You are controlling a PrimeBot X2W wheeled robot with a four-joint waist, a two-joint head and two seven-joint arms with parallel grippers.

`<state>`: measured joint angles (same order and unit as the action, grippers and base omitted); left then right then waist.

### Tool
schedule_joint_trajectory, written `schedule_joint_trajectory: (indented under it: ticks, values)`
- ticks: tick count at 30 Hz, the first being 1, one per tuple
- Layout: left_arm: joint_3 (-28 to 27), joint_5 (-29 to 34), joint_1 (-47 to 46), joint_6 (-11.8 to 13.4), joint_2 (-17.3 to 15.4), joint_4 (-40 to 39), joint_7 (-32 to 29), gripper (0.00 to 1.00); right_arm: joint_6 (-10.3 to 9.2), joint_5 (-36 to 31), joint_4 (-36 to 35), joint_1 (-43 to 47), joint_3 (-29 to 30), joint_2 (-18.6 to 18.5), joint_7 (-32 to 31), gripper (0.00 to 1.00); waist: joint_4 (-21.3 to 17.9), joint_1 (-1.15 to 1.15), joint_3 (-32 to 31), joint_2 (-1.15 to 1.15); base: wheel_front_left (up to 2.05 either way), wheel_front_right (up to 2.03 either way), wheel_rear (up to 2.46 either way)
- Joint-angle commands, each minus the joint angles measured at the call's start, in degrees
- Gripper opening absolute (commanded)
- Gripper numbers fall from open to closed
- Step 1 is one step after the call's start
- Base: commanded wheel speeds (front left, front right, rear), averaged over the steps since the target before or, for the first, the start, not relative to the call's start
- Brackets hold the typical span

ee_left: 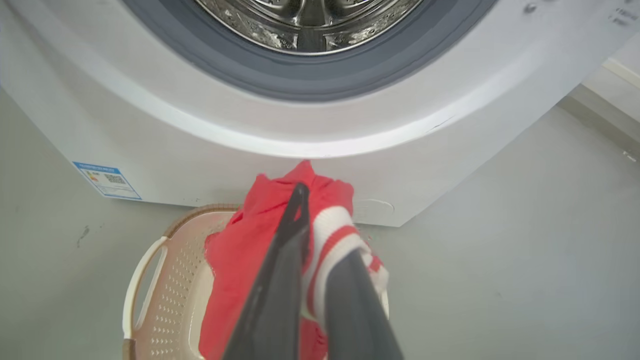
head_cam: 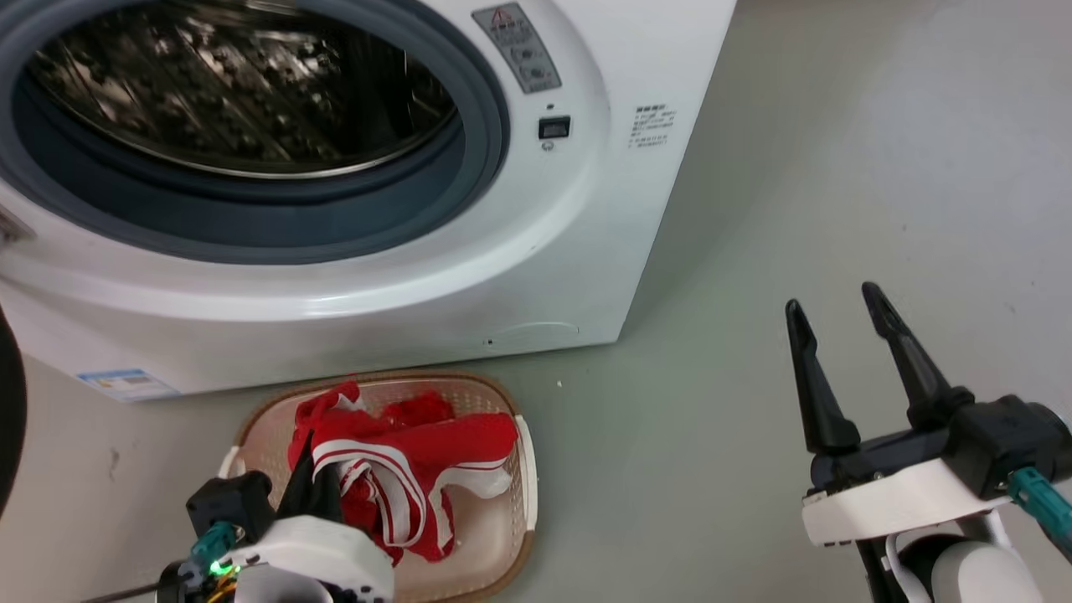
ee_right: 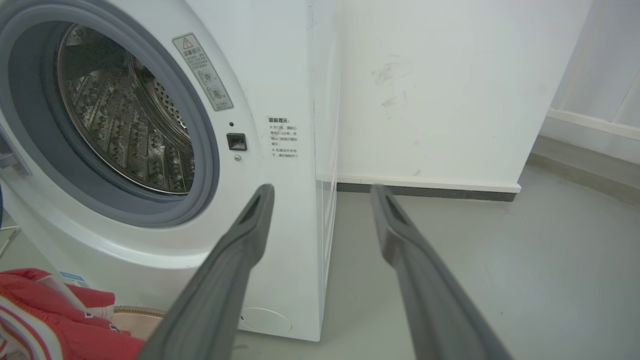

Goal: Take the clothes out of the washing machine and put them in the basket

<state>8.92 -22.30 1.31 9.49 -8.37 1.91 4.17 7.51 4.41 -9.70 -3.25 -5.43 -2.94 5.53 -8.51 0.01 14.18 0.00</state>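
In front of the empty washing machine (head_cam: 544, 251), the left hand (ee_left: 325, 222) grips the red striped clothes (head_cam: 402, 452) over the cream basket (head_cam: 525, 469), apparently to drop them; the right hand (head_cam: 832, 298) hangs released.

One washer (head_cam: 352, 289), basket (head_cam: 526, 469), bundle (head_cam: 419, 444); two pincers (head_cam: 308, 448) (head_cam: 832, 299)

washing machine (head_cam: 586, 251): white front-loader on the floor. round porthole with a grey rubber rim (head_cam: 490, 142), perforated steel drum (head_cam: 243, 84) behind it. warning label and a small black latch slot to the right of the porthole.

basket (head_cam: 528, 469): cream perforated plastic, brown rim. sits upright on the floor just in front of the machine's base, below the porthole.

clothes (head_cam: 402, 469): bright red fabric with white stripes, crumpled, hanging above the basket, pinched between the left gripper (head_cam: 314, 469) fingers.
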Motion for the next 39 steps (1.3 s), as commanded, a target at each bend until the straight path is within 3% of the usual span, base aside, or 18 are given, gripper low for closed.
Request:
schedule_joint_trajectory:
  ticks: [1, 16, 24, 38, 39]
  values:
    - [-0.2, -0.4, -2.8, -0.8, 0.4, 3.1, 1.5, 0.00, -0.04, 0.0, -0.5, -1.6, 0.1, 0.1, 0.5, 1.00, -0.4, -0.01, 3.7, 0.00, 0.00, 0.00, 0.00]
    - [-1.9, -1.6, -19.7, -4.3, 0.8, 30.9, 9.6, 0.00, -0.04, 1.1, -1.0, -8.2, -0.8, -0.7, 2.6, 1.00, -3.3, -0.01, 18.0, 0.00, 0.00, 0.00, 0.00]
    - [-2.9, -0.9, -29.7, -5.6, 0.0, 44.0, 10.9, 0.00, -0.04, 1.9, -1.0, -10.6, -1.6, -1.4, 4.0, 1.00, -5.5, -0.01, 24.9, 0.00, 0.00, 0.00, 0.00]
    - [-6.3, -2.2, -34.4, -6.1, 0.6, 59.3, 11.0, 0.00, -0.04, 2.3, 0.4, -12.3, -2.4, -1.2, 5.5, 1.00, -7.4, -0.01, 28.3, 0.00, 0.00, 0.00, 0.00]
    - [-6.5, -2.1, -34.5, -6.2, 0.6, 59.9, 11.0, 0.40, -0.04, 2.2, 0.7, -12.3, -2.4, -1.1, 5.6, 1.00, -7.2, -0.01, 28.0, 0.00, 0.00, 0.00, 0.00]
